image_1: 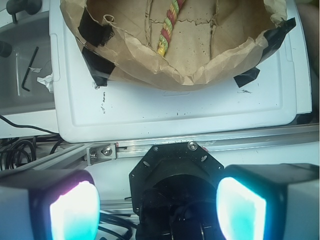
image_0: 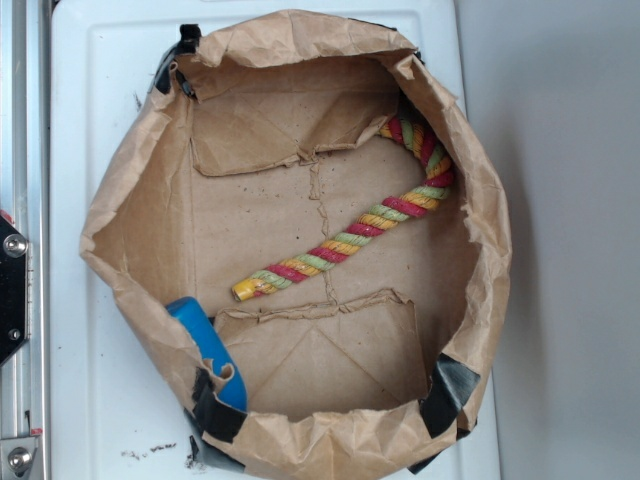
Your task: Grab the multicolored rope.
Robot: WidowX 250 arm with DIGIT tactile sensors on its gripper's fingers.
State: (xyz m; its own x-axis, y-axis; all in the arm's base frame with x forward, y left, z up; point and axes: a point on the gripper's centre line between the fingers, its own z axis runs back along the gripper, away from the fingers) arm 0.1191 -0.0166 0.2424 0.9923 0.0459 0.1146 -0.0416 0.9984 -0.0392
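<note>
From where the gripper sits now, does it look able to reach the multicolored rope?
Probably yes: the rope lies uncovered on the open bag's floor, nothing on it. The gripper is open, outside the bag.

A brown paper bag (image_0: 130, 230) fills the frame's centre on a white tray (image_0: 90, 400); a blue plastic handle (image_0: 205, 345) leans lower left.

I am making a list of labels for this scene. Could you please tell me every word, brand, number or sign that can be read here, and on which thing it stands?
There is no readable text in either view.
The paper bag, multicolored rope, blue plastic object and white board carry no print.
The black tape patches are plain.
The gripper pads glow, without markings.
</note>
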